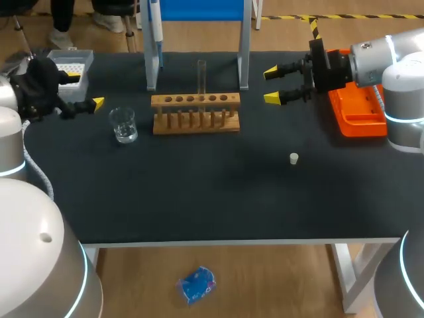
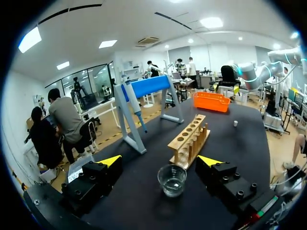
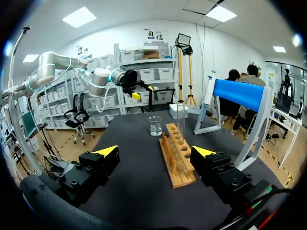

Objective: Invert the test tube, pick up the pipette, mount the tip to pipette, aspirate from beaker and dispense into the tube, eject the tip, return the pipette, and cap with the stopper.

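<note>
A wooden rack [image 1: 195,112] stands mid-table with a clear test tube [image 1: 201,76] upright in one hole. A glass beaker [image 1: 124,124] sits to its left, and a small white stopper [image 1: 294,158] lies to the right in front. The pipette [image 1: 157,30] hangs on the blue stand [image 1: 199,10] behind. My left gripper [image 1: 85,90] is open, left of the beaker, near the tip box [image 1: 69,66]. In the left wrist view the beaker [image 2: 172,179] lies just ahead between the open fingers of the gripper [image 2: 159,161]. My right gripper [image 1: 271,85] is open, right of the rack; its wrist view shows the gripper [image 3: 156,152] facing the rack [image 3: 176,158] and tube [image 3: 181,117].
An orange tray [image 1: 358,109] lies at the right edge under my right arm. The stand's legs [image 1: 152,66] rest behind the rack. The dark tabletop [image 1: 212,192] stretches bare in front of the rack to the near edge.
</note>
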